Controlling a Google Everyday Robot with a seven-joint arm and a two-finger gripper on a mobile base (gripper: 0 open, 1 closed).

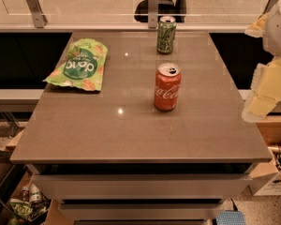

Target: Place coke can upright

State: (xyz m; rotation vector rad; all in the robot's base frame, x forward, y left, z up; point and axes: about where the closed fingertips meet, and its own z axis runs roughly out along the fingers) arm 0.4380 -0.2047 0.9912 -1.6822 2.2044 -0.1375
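The red coke can with white script stands upright near the middle of the grey table, its silver top and pull tab facing up. My gripper is at the right edge of the view, off the table's right side and well apart from the can. It holds nothing that I can see.
A green can with a silver top stands upright at the table's far edge, behind the coke can. A green snack bag lies flat at the far left. A glass railing runs behind the table. Boxes and clutter sit on the floor at both lower corners.
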